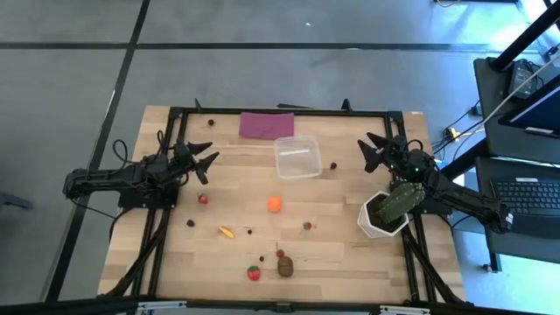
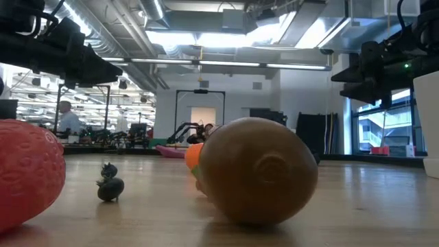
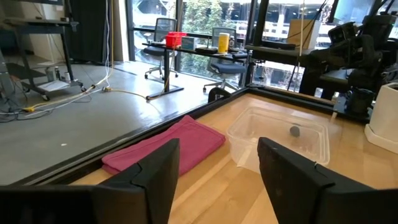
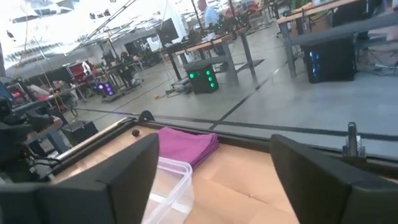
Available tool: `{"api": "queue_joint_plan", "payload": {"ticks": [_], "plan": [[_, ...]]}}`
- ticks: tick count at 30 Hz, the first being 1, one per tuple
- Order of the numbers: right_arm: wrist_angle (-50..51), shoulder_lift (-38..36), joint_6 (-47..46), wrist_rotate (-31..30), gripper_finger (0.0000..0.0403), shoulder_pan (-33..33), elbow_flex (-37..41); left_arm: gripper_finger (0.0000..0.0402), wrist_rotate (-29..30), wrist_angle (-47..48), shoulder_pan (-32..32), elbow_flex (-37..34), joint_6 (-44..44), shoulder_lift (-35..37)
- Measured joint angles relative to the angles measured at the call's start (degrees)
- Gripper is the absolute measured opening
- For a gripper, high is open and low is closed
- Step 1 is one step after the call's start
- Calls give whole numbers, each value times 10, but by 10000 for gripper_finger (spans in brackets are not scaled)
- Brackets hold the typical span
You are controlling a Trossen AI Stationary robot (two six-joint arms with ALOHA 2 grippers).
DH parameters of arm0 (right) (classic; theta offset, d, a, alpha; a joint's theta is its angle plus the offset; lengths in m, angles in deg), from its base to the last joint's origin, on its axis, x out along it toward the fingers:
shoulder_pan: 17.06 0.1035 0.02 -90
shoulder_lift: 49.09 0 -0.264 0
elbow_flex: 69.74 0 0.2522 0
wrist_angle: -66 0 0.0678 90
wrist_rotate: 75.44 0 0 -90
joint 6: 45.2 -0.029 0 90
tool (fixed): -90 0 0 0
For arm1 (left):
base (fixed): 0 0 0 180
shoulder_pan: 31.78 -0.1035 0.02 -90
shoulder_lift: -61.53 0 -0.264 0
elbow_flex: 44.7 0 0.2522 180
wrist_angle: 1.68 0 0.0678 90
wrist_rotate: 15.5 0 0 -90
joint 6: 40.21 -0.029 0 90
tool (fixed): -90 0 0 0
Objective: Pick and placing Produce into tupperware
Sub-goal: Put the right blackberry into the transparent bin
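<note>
Tupperware untouched between arms; left jaws, right jaws both spread, grasping nothing.

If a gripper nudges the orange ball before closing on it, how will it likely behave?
The orange ball looks round and sits alone on bare, flat wood, so a nudge would probably send it rolling. Its smooth, small shape suggests it may squirt out of an off-centre pinch. It is likely light, being toy-sized.

Purple cloth at the table's far edge; potted cactus near its right edge.
</note>
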Motion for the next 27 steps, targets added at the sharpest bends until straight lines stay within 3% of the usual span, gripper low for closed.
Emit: {"api": "queue_joint_plan", "payload": {"ticks": [6, 12, 15, 21, 27], "plan": [[3, 0, 41, 0, 326, 0, 0, 209, 0, 0, 0, 0, 0, 0], [11, 0, -10, -17, 327, -4, -6, 207, 0, 0, 0, 0, 1, 0], [25, 0, 7, -30, 327, -7, -28, 206, -1, 0, 0, 0, 2, 0], [95, 21, 32, -61, 327, -10, -136, 206, -1, 0, 0, 0, 1, 0], [175, 116, 98, -39, 327, -10, -325, 206, 0, -1, 0, 0, 1, 0]]}}
